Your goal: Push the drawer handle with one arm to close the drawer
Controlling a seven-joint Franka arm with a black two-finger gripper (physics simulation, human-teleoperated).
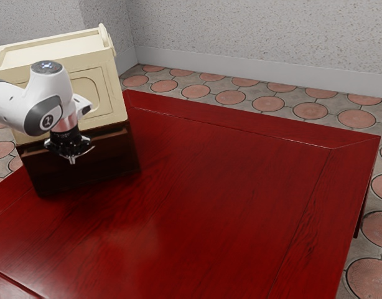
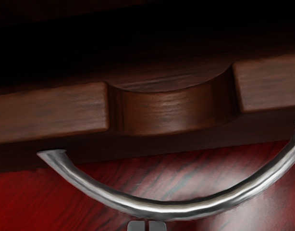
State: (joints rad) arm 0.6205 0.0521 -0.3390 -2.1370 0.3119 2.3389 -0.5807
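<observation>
The drawer (image 2: 171, 113) is at the upper left of the exterior view, in the dark cabinet under the cream box (image 1: 85, 93); it looks partly out, with dark space showing behind its front. The hand (image 2: 146, 225) has its fingertips together, all but meeting, with nothing clamped between them, just beside the middle of the handle's (image 2: 162, 207) bow. Whether they touch the metal I cannot tell.

The step in hand is, I judge, the push. Best keep the fingers together as one blunt pusher, meet the handle at mid-curve, and drive straight toward the cabinet, level with the surface (image 1: 241, 218), slowly and evenly. Off-centre pressure could skew the drawer, and the smooth round bar might let the tips slip over or under. Keep pressing until the front sits flush.
</observation>
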